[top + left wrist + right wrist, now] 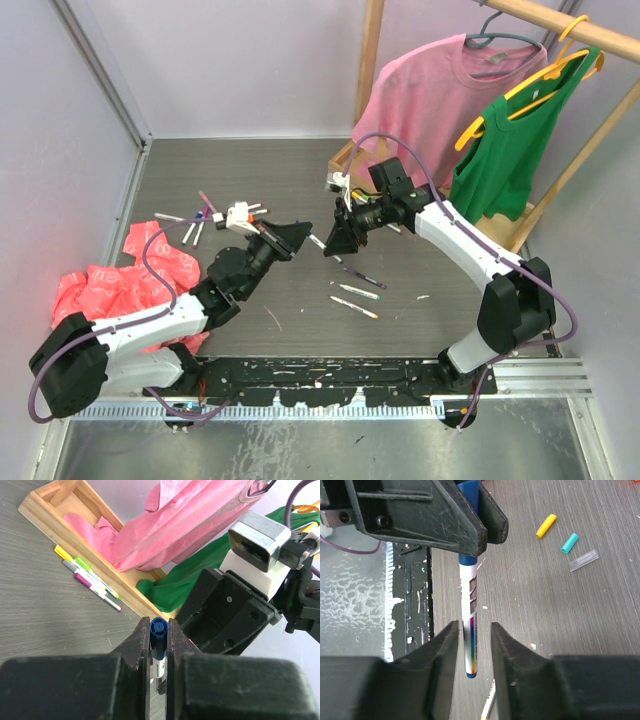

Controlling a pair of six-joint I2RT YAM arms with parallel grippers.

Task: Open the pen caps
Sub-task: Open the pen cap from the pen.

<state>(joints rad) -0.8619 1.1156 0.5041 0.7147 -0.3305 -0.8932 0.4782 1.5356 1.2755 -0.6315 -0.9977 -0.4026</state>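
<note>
Pens (357, 292) lie on the table (250, 180) in the top view, under both arms. In the left wrist view, the left gripper (159, 636) is squeezed tight on a blue cap (158, 627). In the right wrist view, the right gripper (475, 630) stands a little apart around that pen's white barrel (469, 605), not pinching it. The blue cap looks not off yet. A yellow cap (545, 525) and a teal cap (569, 543) lie loose, so some are done. More pens look left to do.

grey tbl (250, 180), pens (357, 292), caps (545, 525), pink bag (110, 285)
</note>
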